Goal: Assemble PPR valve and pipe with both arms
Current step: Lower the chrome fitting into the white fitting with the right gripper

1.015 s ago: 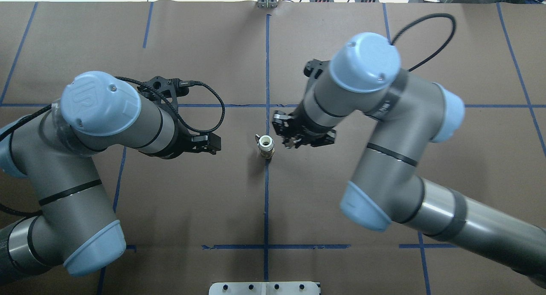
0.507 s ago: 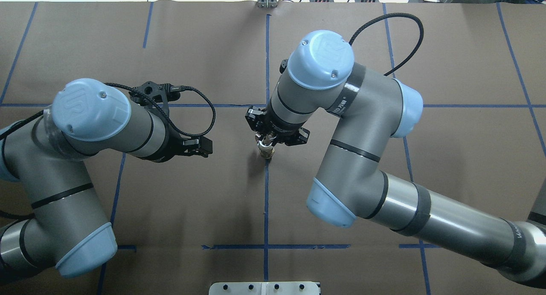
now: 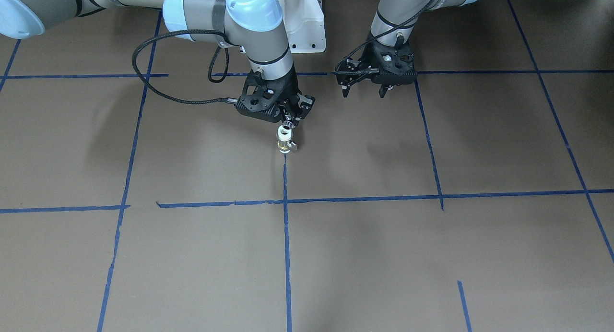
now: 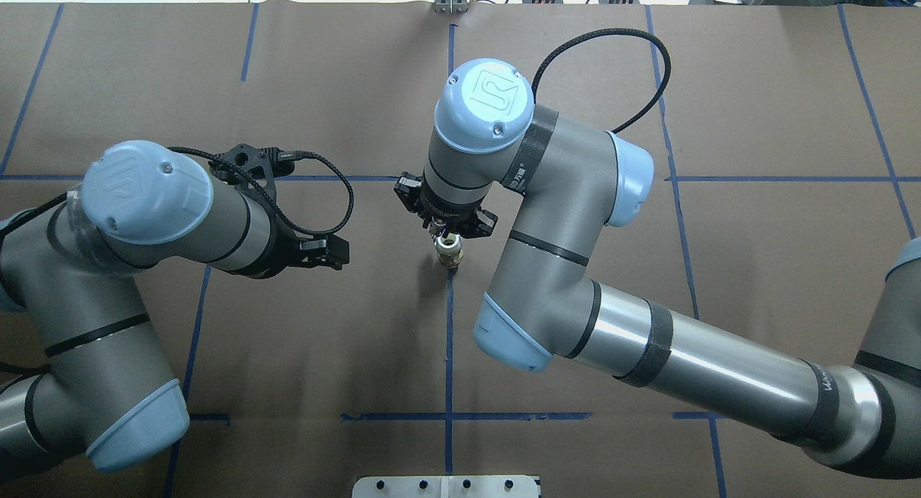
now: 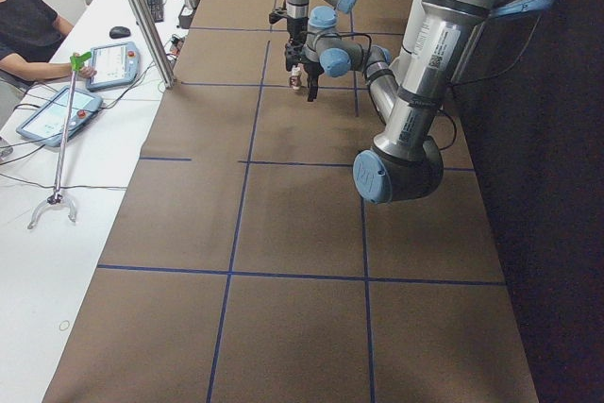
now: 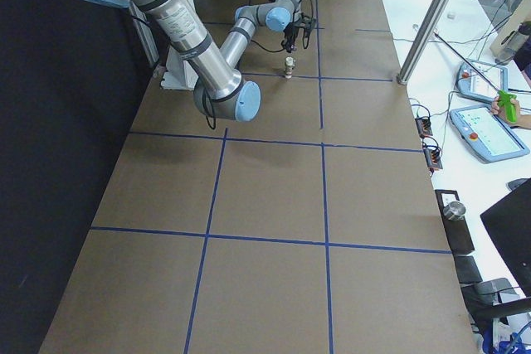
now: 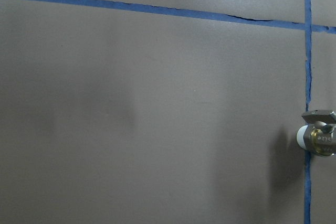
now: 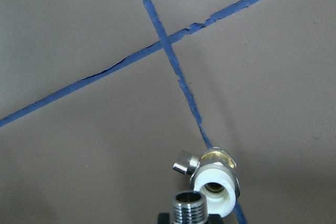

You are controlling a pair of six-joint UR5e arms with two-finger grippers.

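Cropping pipe (image 8: 189,205): right wrist view's edge

A: We see a brown bench (image 4: 324,340), and a grid of blue tape lines (image 4: 448,354) crosses it.
B: We do. The left arm (image 4: 122,318) and the right arm (image 4: 561,188) are grey to us, with pale blue joint caps (image 4: 486,102).
A: We find the left gripper (image 3: 364,88) and the right gripper (image 3: 287,124) black, and the braided cable (image 4: 617,31) black too.
B: On the PPR valve (image 8: 212,178) we see a brass-gold middle, a white end and a silvery side stem.
A: We read the pipe (image 8: 190,208) as shiny silver, ringed with fine threads; the pedestal (image 3: 309,25) is white.
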